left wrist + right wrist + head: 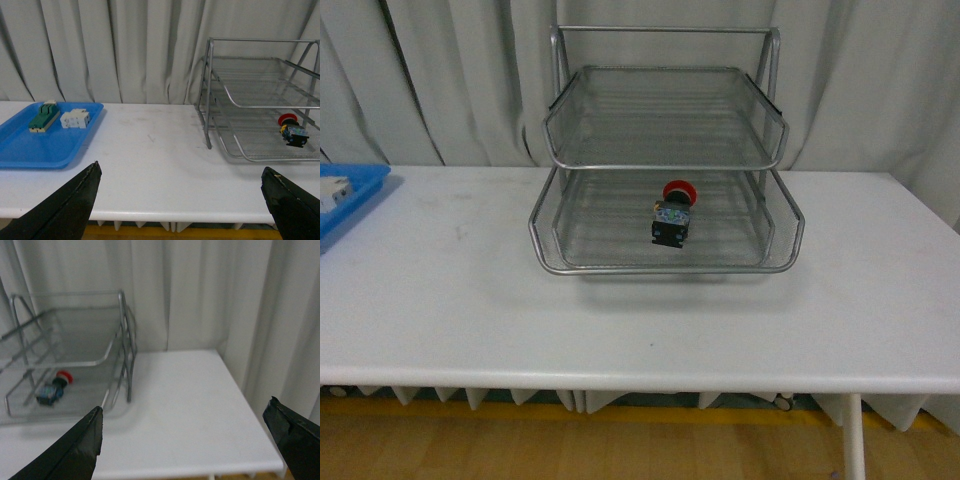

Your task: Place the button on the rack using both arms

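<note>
Grippers first: left gripper [180,169] is spread wide, its two dark fingers [70,210] sit at opposite corners of the left wrist view with only bare tabletop between them, nothing held. Right gripper [184,406] is the same, jaws far apart, dark fingers [75,450] at the picture's edges, nothing between them. Both hang above the white table [620,320], well apart from the rack, and neither arm shows in the front view. Wooden floor [570,445] shows below the table's front edge. Near part of the tabletop is bare, with a few faint scuff marks. Blue tray [30,147] lies flat at the table's left side, only its corner visible in the front view; inside it at the far end sit a green-and-cream switch block [42,117] and a white terminal block [75,119], just beside each other, not clearly touching. Button [672,215] is already in the rack [660,165]: it lies on its side on the mesh floor of the bottom tier, roughly mid-width, red cap pointing to the back, black body toward the front lip, a bluish label on the body. It touches only the mesh, no gripper near it. Rack stands upright at the middle of the table toward the back edge, silver wire mesh, upper tier over the button empty, tubular frame rising above. Pale grey curtain [450,80] hangs in folds behind everything.
</note>
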